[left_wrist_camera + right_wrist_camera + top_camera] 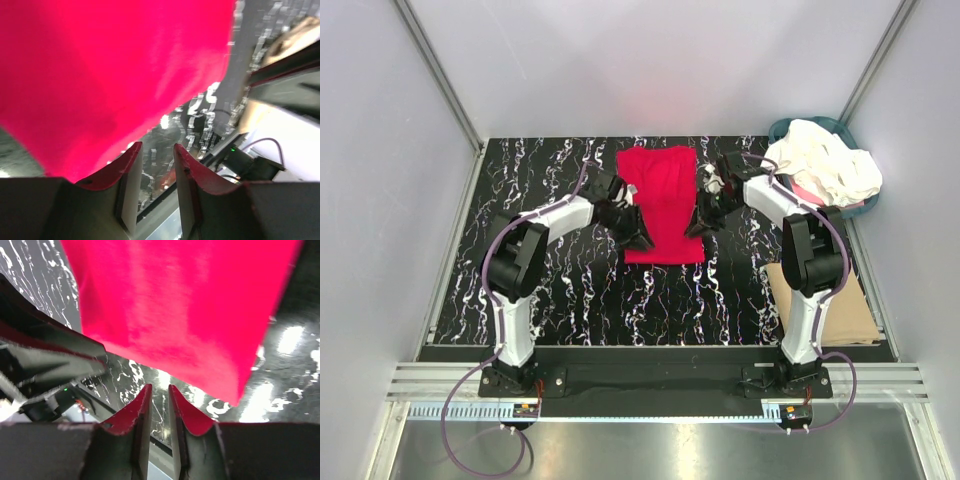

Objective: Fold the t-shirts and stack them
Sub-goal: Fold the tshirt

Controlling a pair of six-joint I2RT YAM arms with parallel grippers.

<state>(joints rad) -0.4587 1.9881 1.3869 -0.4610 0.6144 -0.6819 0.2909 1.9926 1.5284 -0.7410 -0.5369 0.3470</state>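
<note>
Table [570, 290] holds one red t-shirt [662, 200] between left gripper [638, 240] and right gripper [697, 228].

Bright, even light overhead; white glare on the glossy table [570, 290]; wrist views blurred, the red t-shirt [100, 75] glowing oversaturated.

Left arm [525, 270] and right arm [807, 262] alike: white links, bulky black joint housings; black bases [515, 380] at 6 o'clock of the top view, a small orange tag by each; purple cables [455, 440] loop from the bases and trail up the links; left gripper [156, 152] and right gripper [160, 392]: dark grey bodies; wedge fingers [131, 172] edged dark red, pale inner faces, small screw holes.
</note>
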